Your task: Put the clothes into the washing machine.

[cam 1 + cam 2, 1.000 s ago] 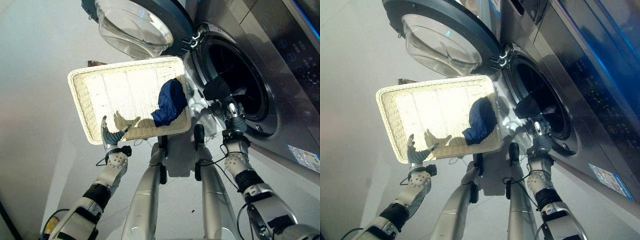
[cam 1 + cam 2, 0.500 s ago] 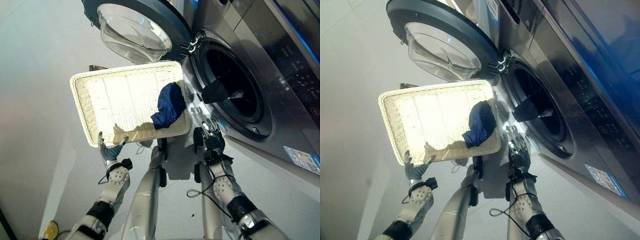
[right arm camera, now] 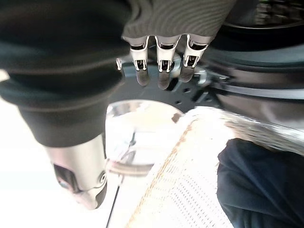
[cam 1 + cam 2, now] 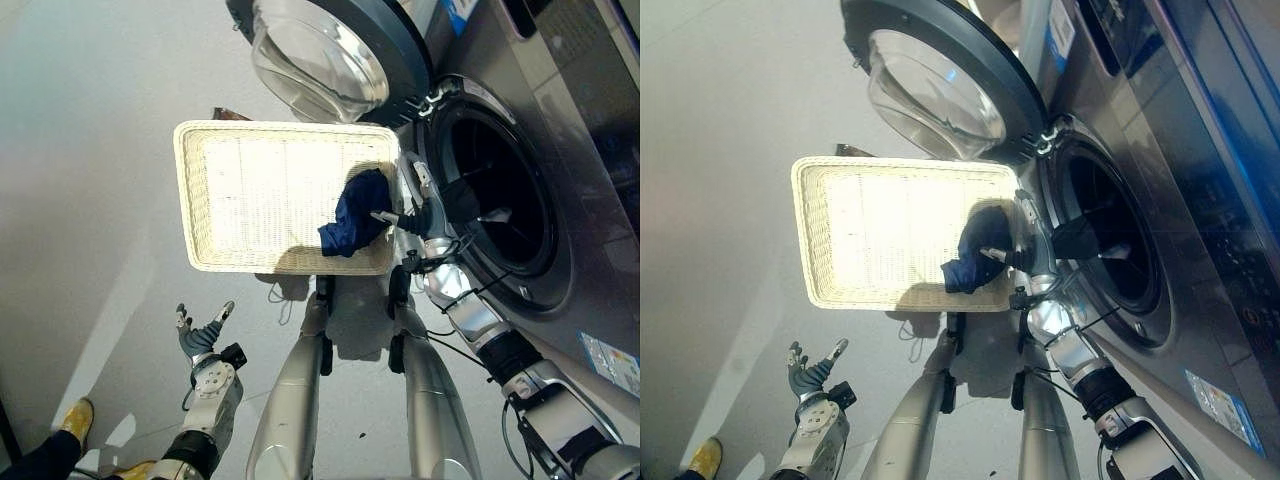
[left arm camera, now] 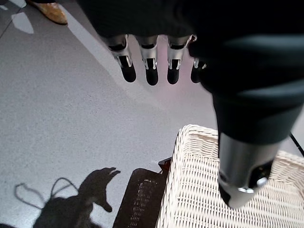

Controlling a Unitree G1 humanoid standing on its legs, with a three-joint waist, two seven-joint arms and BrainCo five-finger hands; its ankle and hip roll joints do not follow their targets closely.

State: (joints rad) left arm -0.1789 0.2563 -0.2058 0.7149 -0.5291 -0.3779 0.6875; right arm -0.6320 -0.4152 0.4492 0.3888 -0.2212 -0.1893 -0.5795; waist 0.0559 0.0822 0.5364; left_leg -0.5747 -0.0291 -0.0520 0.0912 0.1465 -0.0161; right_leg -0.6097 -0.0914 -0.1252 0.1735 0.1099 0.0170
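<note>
Fingers straight on right hand (image 4: 415, 215), open, holding nothing, over the right edge of the rectangular white wicker basket (image 4: 230, 215) beside the crumpled dark blue cloth (image 4: 355, 212) in its right end. Left hand (image 4: 200, 335) open too, well apart over bare grey floor (image 4: 90, 180). Silver front-load washing machine (image 4: 560, 150) w/ round glass door (image 4: 325, 55) swung open, drum mouth just right of basket.

One basket (image 4: 240, 190), one blue garment (image 4: 355, 212), perhaps another in one washer (image 4: 520, 200).

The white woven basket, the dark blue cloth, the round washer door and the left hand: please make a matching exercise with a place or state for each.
Things:
1. white woven basket
2. dark blue cloth
3. round glass washer door
4. left hand

States:
a. swung open
b. open, over bare floor
c. on a support before the washer
d. in the basket's corner nearest the drum

Pairs: 1-c, 2-d, 3-a, 4-b
</note>
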